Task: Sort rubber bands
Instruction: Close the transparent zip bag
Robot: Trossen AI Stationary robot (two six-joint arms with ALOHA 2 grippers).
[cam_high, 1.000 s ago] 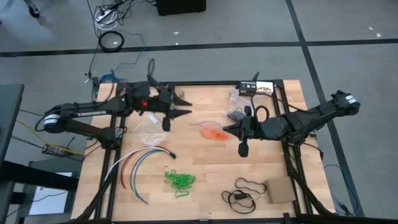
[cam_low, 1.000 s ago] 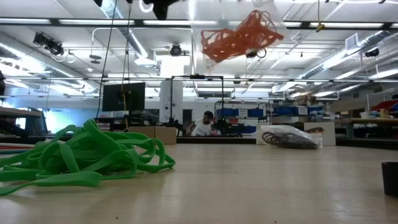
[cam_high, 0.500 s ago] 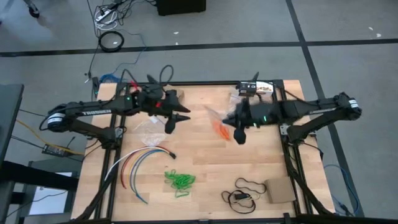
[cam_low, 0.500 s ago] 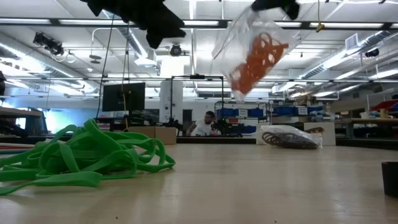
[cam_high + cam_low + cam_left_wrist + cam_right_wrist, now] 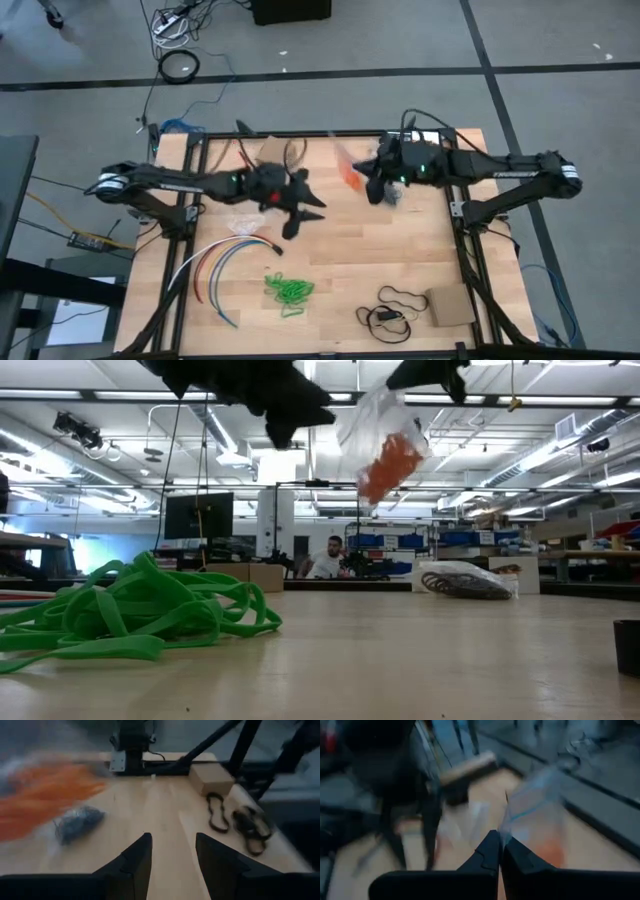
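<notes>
A clear plastic bag [image 5: 385, 440] with orange rubber bands [image 5: 350, 178] inside hangs in the air over the table's far middle, and my right gripper [image 5: 370, 183] is shut on it. My left gripper [image 5: 305, 213] hovers open over the table's middle with nothing between its fingers [image 5: 142, 857]. Green rubber bands [image 5: 288, 290] lie in a loose heap near the front edge. Dark rubber bands in another clear bag [image 5: 80, 820] rest on the table below the right gripper. An empty clear bag [image 5: 240, 215] lies under the left arm. My right gripper pinches the clear bag's upper edge [image 5: 509, 827] between its two shut fingers [image 5: 490, 852]. The bag hangs below the gripper, lifted clear of the table and slanted, with the orange bands [image 5: 388, 460] gathered in its lower part.
Long coloured cables [image 5: 225, 260] curve along the near left. A black cord loop [image 5: 395, 305] and a cardboard box [image 5: 450, 305] lie at the near right. Bare wood shows between the green heap and the arms.
My right gripper has swung toward the table's far edge and rolled, carrying the bag; the bag has tipped to a slant as it hangs, the orange bands sliding to its lower end. My left gripper has come down and toward the table's middle and near side.
</notes>
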